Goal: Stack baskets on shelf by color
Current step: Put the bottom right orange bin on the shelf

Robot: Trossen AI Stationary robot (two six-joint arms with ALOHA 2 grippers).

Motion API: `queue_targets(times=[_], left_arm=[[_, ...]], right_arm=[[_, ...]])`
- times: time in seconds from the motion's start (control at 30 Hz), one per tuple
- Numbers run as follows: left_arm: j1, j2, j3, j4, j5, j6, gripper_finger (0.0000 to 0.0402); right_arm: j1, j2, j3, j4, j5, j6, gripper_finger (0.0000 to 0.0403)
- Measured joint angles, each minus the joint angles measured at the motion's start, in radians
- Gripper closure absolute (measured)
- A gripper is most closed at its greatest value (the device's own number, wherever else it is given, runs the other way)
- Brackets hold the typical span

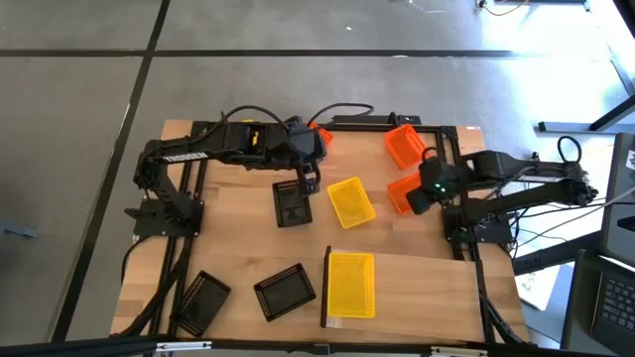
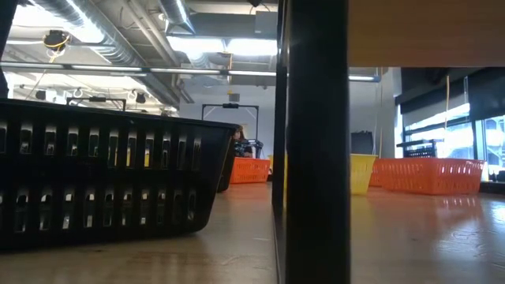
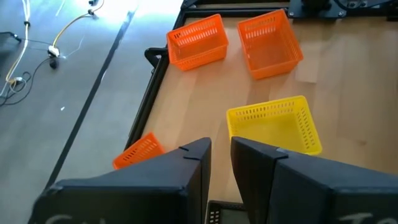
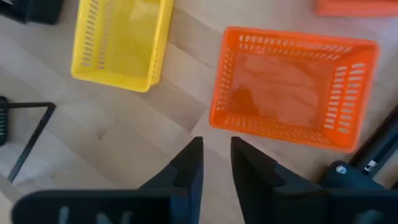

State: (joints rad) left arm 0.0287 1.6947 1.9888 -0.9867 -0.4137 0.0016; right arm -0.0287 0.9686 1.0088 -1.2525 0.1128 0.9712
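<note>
Grey concrete floor [image 1: 298,89] around table, dark seam lines [image 1: 149,59] crossing it. Bright glare patch on floor [image 1: 556,50] at far right. Pale wooden tabletop [image 1: 417,288] on black metal frame [image 1: 189,198]. Loose yellow and white cables on floor [image 3: 37,43] beside table edge. Ceiling: exposed silver ducts [image 2: 95,39], bright strip lights [image 2: 221,46]. Windows [image 2: 454,130] on right letting in daylight. Dark doorway-like frame [image 2: 229,118] at back wall.

wood tabletop [image 1: 417,288], grey floor [image 1: 298,79] w/ cables [image 3: 37,56], ceiling ducts [image 2: 102,35]
</note>
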Motion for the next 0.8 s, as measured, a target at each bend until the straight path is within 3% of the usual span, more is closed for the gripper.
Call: queue_targets(times=[0.37, 0.53, 0.8], left_arm=[[-0.010, 0.000, 0.000, 0.000, 0.000, -0.045, 0.0347], [-0.020, 0.000, 0.000, 0.000, 0.000, -0.047, 0.0347], [-0.040, -0.012, 0.001, 0.000, -0.002, -0.047, 0.0347]], right_arm=[[-0.192, 0.232, -0.001, 0.077, -0.100, -0.216, 0.0324], [-0.271, 0.324, -0.001, 0.139, -0.197, -0.348, 0.0326], [-0.330, 0.457, -0.001, 0.155, -0.220, -0.379, 0.0326]])
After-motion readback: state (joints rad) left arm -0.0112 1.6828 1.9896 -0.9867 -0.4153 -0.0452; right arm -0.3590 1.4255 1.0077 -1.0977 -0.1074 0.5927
